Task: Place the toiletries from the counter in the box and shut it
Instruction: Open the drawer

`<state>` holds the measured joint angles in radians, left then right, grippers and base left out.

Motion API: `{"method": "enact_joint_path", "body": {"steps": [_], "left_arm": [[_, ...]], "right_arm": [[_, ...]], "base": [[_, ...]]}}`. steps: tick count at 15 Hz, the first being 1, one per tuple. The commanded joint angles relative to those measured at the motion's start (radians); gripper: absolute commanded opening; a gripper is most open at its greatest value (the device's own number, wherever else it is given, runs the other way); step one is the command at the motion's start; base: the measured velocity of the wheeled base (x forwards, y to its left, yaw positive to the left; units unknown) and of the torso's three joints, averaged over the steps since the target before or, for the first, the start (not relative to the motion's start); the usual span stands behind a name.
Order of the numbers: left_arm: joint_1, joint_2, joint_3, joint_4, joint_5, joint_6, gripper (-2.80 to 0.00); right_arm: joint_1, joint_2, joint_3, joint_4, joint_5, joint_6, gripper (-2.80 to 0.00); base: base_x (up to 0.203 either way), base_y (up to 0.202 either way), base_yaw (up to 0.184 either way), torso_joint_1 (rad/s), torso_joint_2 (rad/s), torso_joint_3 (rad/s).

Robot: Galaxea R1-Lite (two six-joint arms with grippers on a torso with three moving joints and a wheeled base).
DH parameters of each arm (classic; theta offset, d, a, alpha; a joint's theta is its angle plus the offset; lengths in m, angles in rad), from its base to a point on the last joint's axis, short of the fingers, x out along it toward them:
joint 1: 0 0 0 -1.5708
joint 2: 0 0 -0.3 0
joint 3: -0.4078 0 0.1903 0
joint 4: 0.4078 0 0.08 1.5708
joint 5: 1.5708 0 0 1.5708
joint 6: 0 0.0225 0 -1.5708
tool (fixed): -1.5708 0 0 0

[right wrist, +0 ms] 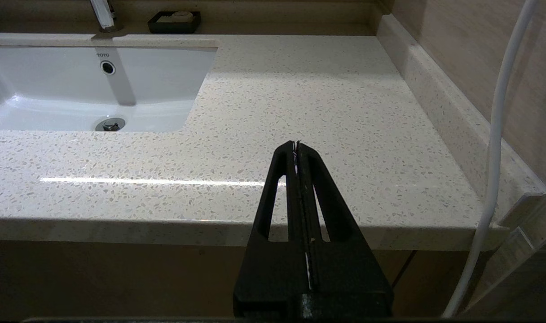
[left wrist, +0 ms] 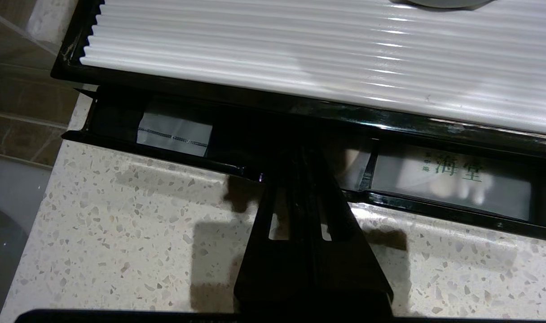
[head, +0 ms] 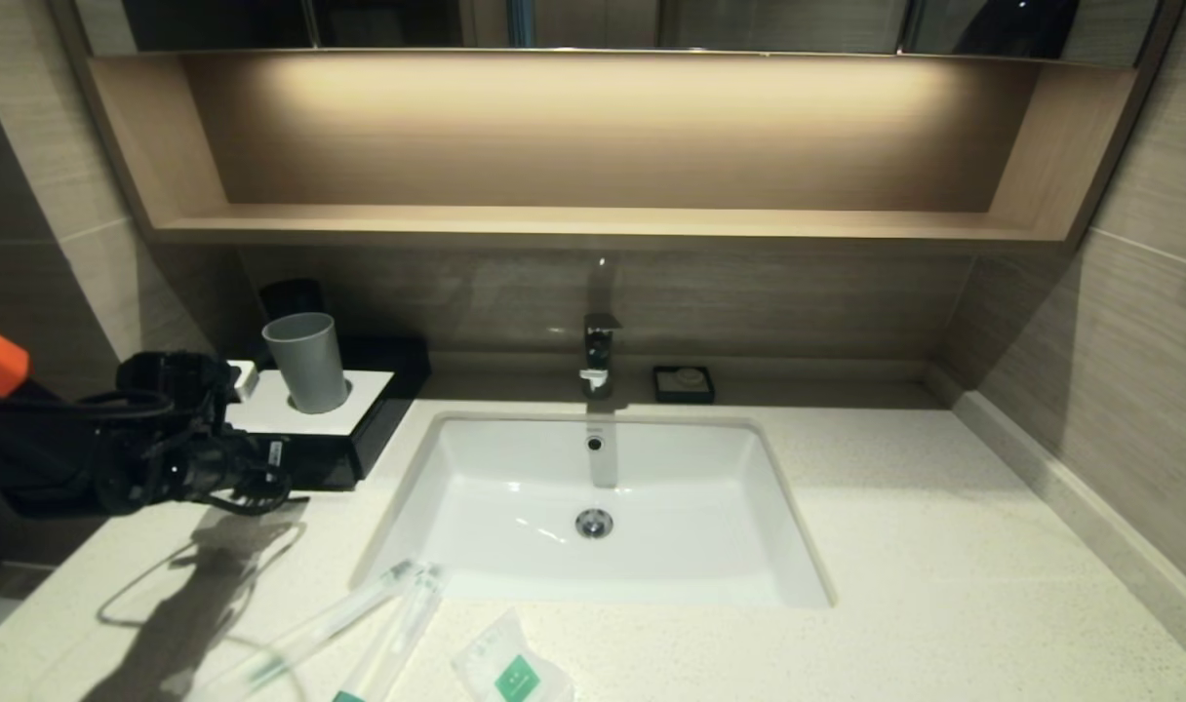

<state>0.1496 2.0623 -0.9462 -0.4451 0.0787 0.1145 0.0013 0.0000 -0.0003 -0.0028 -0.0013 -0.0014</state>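
Observation:
The black box (head: 359,444) with its white ribbed top (left wrist: 300,54) stands at the counter's (head: 944,546) back left. Its drawer (left wrist: 452,184) is pulled out a little, and white packets show inside. My left gripper (left wrist: 302,154) is shut, with its tips at the drawer's front rim near the middle; I cannot tell whether they touch it. Two clear-wrapped sticks (head: 359,614) with green ends and a translucent sachet (head: 510,668) with a green label lie on the counter's front edge, below the sink. My right gripper (right wrist: 296,144) is shut and empty, just off the counter's front right edge.
A grey cup (head: 307,363) stands on the box top. The white sink (head: 515,487) is set in the counter's middle, with a tap (head: 598,351) and a black soap dish (head: 684,383) behind it. A wooden shelf (head: 593,224) hangs above, and a tiled wall (head: 1139,390) closes the right side.

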Motion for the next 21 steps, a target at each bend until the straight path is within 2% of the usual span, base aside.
{"method": "enact_joint_path", "body": {"steps": [1,13,21], "left_arm": [[0.002,0.002,0.001,0.018,0.001,0.007,-2.8],[0.004,-0.05,-0.002,0.189,0.001,0.053,-2.8],[0.005,-0.085,0.0,0.235,0.001,0.068,-2.8]], "right_arm": [[0.0,-0.002,0.002,0.0,0.0,0.0,-2.8],[0.0,-0.002,0.002,0.0,0.0,0.0,-2.8],[0.0,-0.002,0.002,0.0,0.0,0.0,-2.8]], "base": [[0.0,0.0,0.0,0.0,0.0,0.0],[0.0,0.0,0.0,0.0,0.0,0.0],[0.0,0.0,0.0,0.0,0.0,0.0]]}}
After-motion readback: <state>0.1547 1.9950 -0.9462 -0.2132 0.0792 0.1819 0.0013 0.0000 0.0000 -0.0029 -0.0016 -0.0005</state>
